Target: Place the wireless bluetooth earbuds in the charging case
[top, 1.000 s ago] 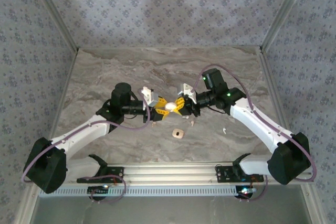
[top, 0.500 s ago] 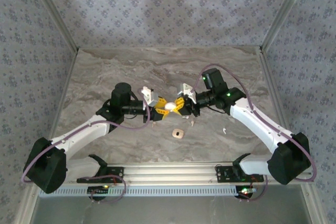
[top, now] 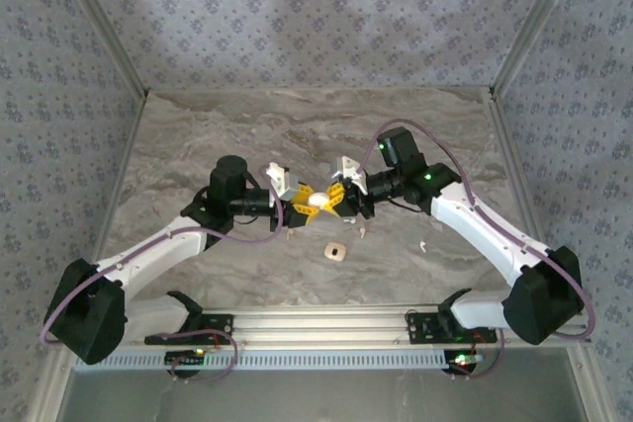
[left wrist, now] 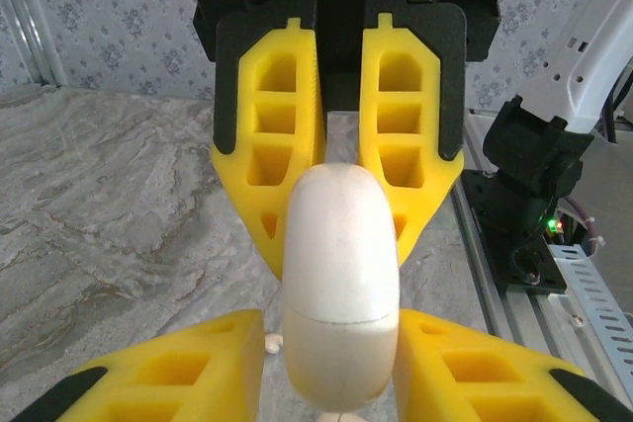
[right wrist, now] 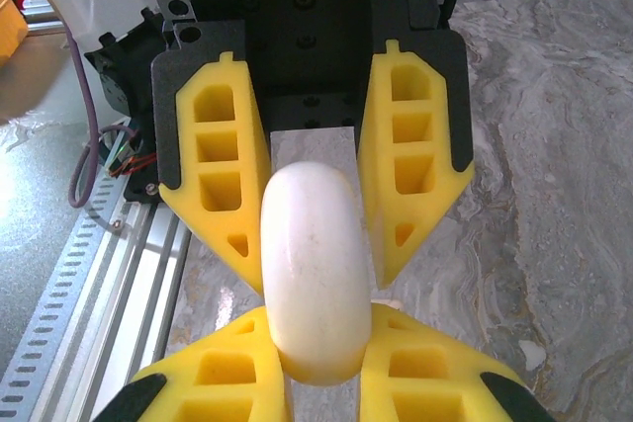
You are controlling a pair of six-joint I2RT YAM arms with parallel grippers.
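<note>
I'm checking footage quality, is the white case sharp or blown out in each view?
Top external: the white oval plastic case is a washed-out bright spot. Left wrist: sharp, its seam visible. Right wrist: sharp, soft sheen, no harsh glare.

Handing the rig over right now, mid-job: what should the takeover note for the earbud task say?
Grippers: the left gripper is closing on one end of the white egg-shaped plastic charging case. The right gripper is shut on the other end. Only the right gripper holds it above the grey marble table.
Things: the case seam looks closed. Two tiny white plastic earbuds lie on the table one on each arm's side.
Done: the case is picked up.
Left: open the case, pick up each earbud and seat it.
</note>
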